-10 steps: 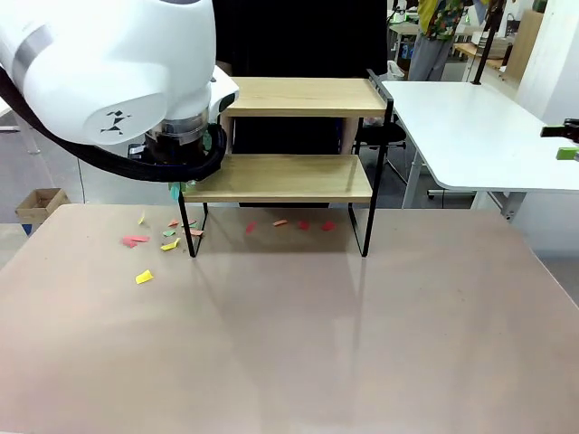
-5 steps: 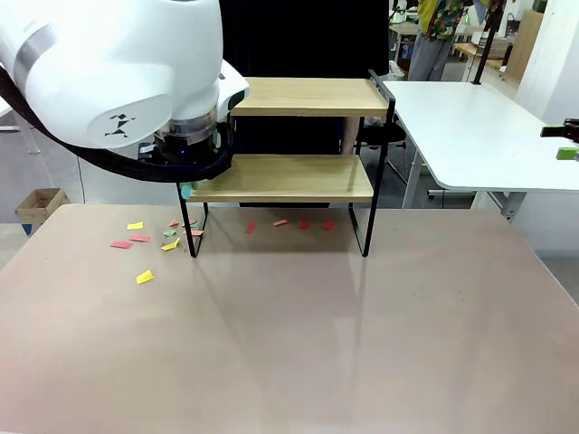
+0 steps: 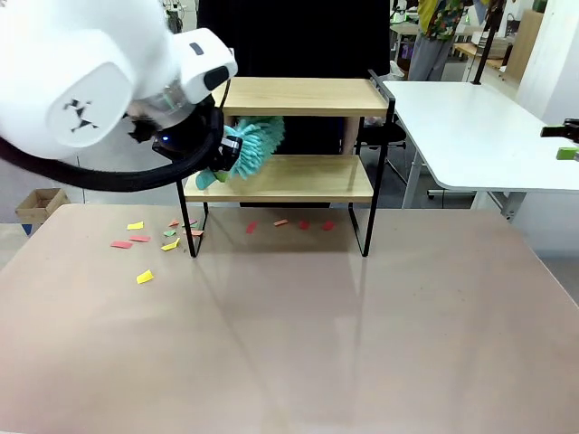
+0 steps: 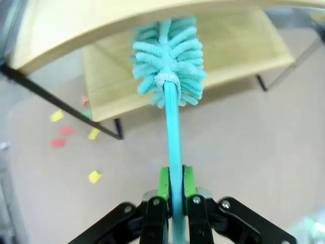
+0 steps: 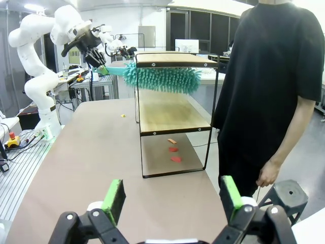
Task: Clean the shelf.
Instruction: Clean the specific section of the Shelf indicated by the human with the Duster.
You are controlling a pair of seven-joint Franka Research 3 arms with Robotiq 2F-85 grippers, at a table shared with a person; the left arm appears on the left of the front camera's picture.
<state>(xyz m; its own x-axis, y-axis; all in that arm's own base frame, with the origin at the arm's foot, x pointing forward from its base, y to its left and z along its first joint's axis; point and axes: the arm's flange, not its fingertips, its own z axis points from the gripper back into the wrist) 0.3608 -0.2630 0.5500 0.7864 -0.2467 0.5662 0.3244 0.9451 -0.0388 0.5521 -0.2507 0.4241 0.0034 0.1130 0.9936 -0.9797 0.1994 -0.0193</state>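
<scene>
- Teal duster (image 3: 255, 145), clamped by its handle in the left hand (image 4: 175, 183), has its head between the shelf (image 3: 298, 178) boards.
- Right hand (image 5: 172, 195) spread wide.

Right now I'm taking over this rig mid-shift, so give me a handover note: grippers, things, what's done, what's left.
Left gripper: shut on the handle of the duster, whose head is between the boards of the shelf, above the lower one.
Right gripper: open, holding nothing, back from the shelf.
Done: paper scraps lie on the table, left of and under the shelf.
Left: probably finish dusting the lower board; top board unclear.
</scene>
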